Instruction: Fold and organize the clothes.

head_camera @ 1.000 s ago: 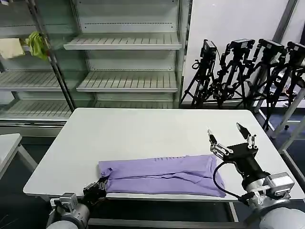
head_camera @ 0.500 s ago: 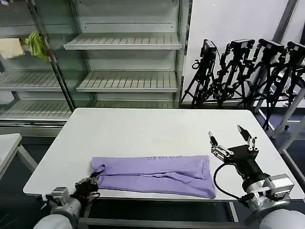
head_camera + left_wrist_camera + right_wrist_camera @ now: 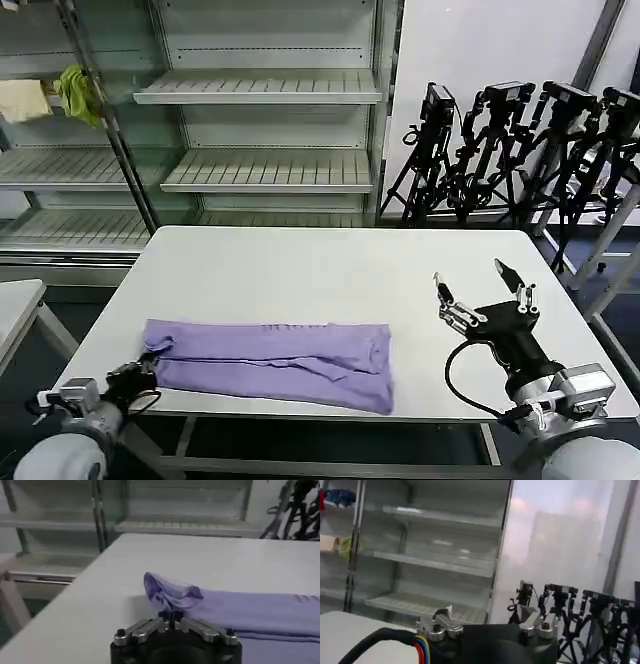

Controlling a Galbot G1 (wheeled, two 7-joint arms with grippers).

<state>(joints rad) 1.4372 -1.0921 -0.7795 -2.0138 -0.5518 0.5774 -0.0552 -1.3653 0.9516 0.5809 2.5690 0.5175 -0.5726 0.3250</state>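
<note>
The clothes are one lavender T-shirt, folded into a long band across the near part of the white table. My left gripper is at the table's near left corner, shut on the band's bunched left end. The left wrist view has the left gripper pinching that fabric, with the rest of the shirt trailing away flat. My right gripper is raised over the table's right side, open, holding nothing, well clear of the shirt's right end. In the right wrist view the right gripper points level toward the shelves.
Empty metal shelving stands behind the table. A yellow-green cloth and a cream cloth hang at the upper left. Black tripods crowd the back right. A second small table is at the left edge.
My left gripper has pulled the shirt's end leftward along the table's near edge, and the whole band slid left with it. The right gripper stayed where it was, open.
</note>
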